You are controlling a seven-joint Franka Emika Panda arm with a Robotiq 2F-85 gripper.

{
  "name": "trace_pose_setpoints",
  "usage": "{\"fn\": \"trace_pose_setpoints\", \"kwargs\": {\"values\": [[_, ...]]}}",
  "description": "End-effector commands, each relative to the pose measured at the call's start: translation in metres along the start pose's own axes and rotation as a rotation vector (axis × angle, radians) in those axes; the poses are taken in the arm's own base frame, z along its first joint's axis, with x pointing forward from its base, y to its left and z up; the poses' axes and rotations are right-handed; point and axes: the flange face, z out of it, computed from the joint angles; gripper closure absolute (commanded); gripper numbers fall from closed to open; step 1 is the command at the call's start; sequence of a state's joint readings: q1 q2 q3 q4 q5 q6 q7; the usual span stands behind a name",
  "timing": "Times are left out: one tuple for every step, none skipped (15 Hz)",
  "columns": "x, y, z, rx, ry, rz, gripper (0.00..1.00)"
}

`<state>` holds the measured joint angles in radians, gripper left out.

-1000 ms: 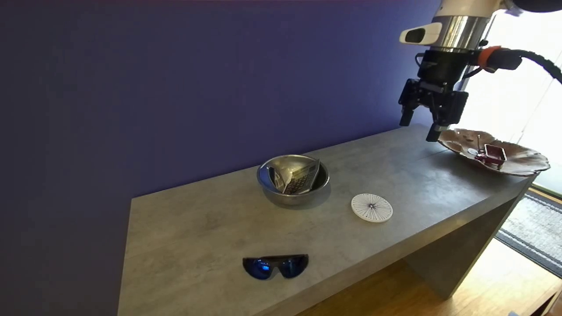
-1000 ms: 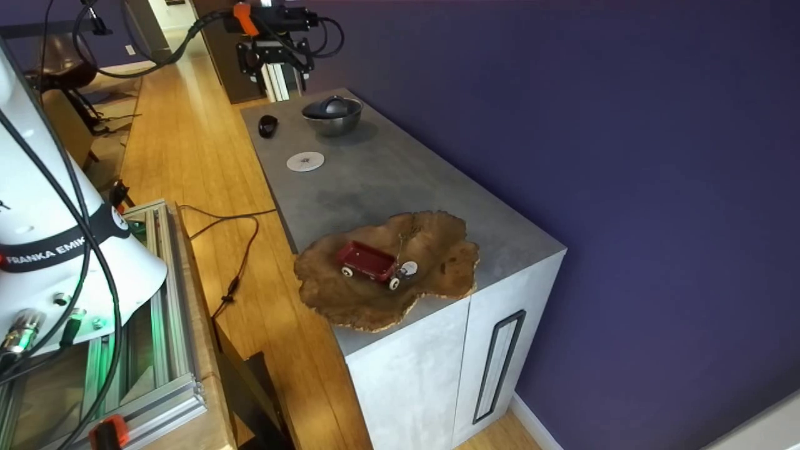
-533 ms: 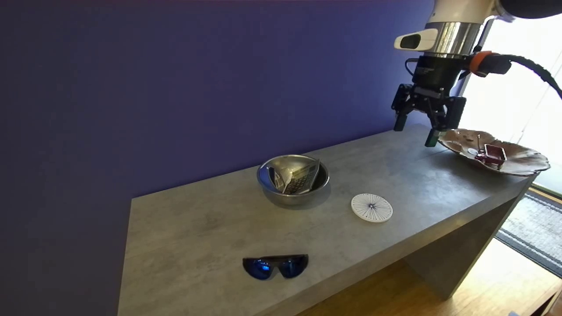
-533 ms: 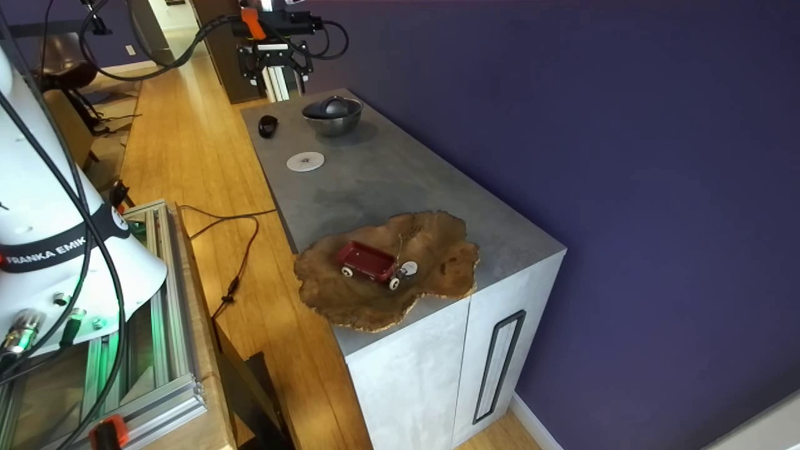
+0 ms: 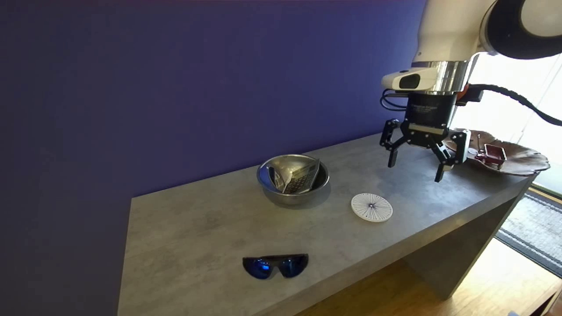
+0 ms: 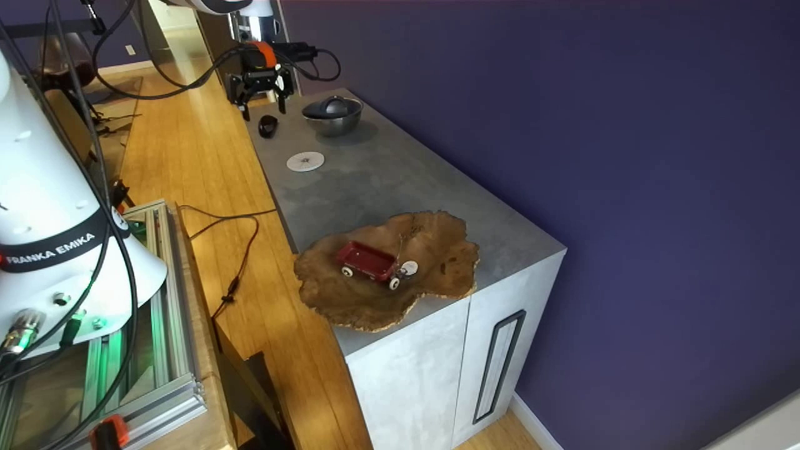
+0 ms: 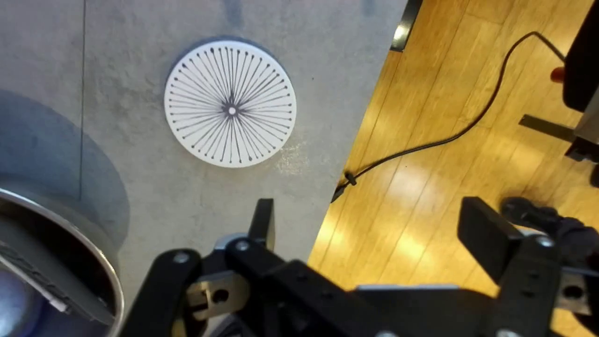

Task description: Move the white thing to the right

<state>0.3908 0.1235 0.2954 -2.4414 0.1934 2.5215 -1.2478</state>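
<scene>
Hanging in air, our gripper (image 5: 416, 170) stands released, fingers spread wide; in wrist view, edge of tabletop (image 7: 327, 61) shows between them. White disc (image 7: 230, 104) lies flat on tabletop, apart from gripper, dark lines fanning out from centre. In both exterior views we see steel bowl (image 5: 292, 201) standing upright near disc, its contents (image 5: 303, 180) hard to identify. Blue-lensed sunglasses (image 5: 275, 266) lie near tabletop's edge. Brown, uneven-rimmed dish (image 6: 375, 306) at one end of tabletop carries red toy wagon (image 6: 367, 260), well apart from disc.
</scene>
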Motion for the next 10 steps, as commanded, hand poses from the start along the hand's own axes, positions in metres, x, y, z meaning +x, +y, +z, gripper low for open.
{"fn": "trace_pose_setpoints", "kwargs": {"values": [[0.018,0.039,0.025,0.044,0.017,-0.190,0.00],[0.022,0.047,0.033,0.059,0.007,-0.236,0.00],[0.023,0.054,0.043,0.070,0.001,-0.259,0.00],[0.023,0.060,0.050,0.082,0.004,-0.254,0.00],[0.019,0.041,0.035,0.049,0.000,-0.213,0.00],[0.019,0.048,0.043,0.060,0.002,-0.222,0.00],[0.019,0.053,0.050,0.068,0.006,-0.226,0.00],[0.020,0.056,0.054,0.073,0.009,-0.229,0.00],[0.022,0.057,0.055,0.013,0.004,-0.264,0.00],[0.026,0.055,0.062,-0.036,-0.003,-0.301,0.00]]}}
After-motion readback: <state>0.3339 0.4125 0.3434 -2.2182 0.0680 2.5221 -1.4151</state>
